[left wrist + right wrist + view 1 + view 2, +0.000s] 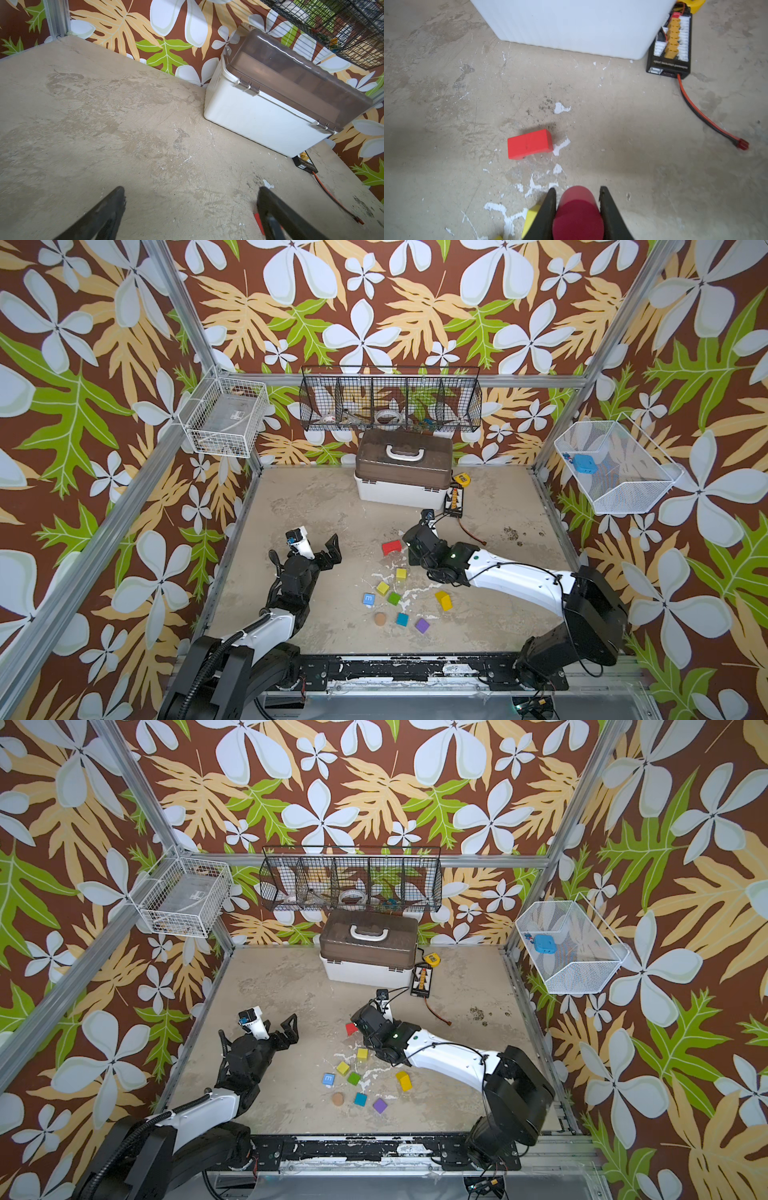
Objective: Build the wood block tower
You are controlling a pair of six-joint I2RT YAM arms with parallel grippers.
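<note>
The wood blocks lie singly on the table and no tower shows in any view. A red slab [392,547] [529,143] sits mid-table. Nearer the front lie a yellow cube [401,573], a lime cube [382,588], a green cube [394,598], a blue lettered cube [368,599], a tan cylinder [380,618], a teal cube [402,619], a purple cube [422,625] and a yellow rounded piece [443,600]. My right gripper [578,189] is shut on a dark pink cylinder [578,214], just short of the red slab. My left gripper [334,551] [191,189] stands open and empty, left of the slab.
A white box with a brown lid [401,472] stands at the back wall. Beside it lie a black charger board [455,499], a yellow tape measure [460,479] and a red-black cable [695,108]. Wire baskets [390,400] hang on the walls.
</note>
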